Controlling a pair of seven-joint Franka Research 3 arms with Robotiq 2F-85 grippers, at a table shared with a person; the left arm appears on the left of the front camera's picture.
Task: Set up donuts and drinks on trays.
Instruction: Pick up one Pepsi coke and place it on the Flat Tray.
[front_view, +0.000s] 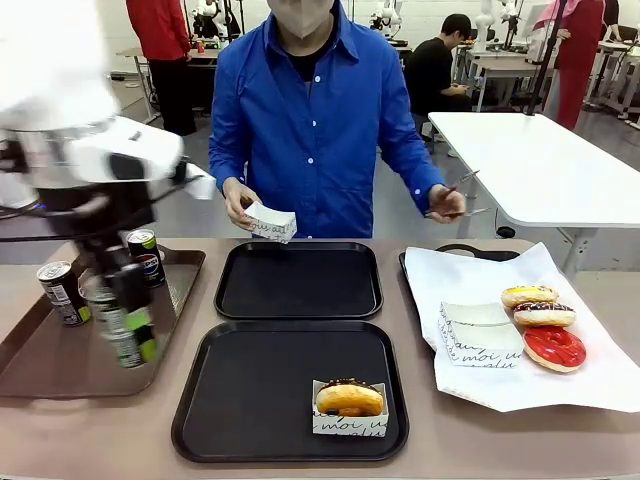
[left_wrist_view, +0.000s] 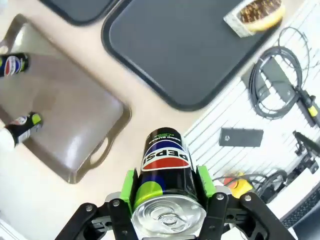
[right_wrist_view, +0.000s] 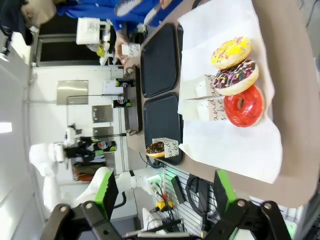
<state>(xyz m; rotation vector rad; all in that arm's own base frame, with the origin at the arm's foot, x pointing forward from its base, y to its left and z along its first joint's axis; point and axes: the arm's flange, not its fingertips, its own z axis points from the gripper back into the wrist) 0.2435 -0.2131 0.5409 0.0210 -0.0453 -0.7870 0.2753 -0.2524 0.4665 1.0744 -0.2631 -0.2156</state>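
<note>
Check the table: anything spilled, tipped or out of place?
Nothing stands out. The sleeved donut sits inside the near black tray, two cans stand upright on the brown tray, and the left pincer grips a third can. Three bare donuts lie tidy on the white paper. No spills or damage visible.
</note>
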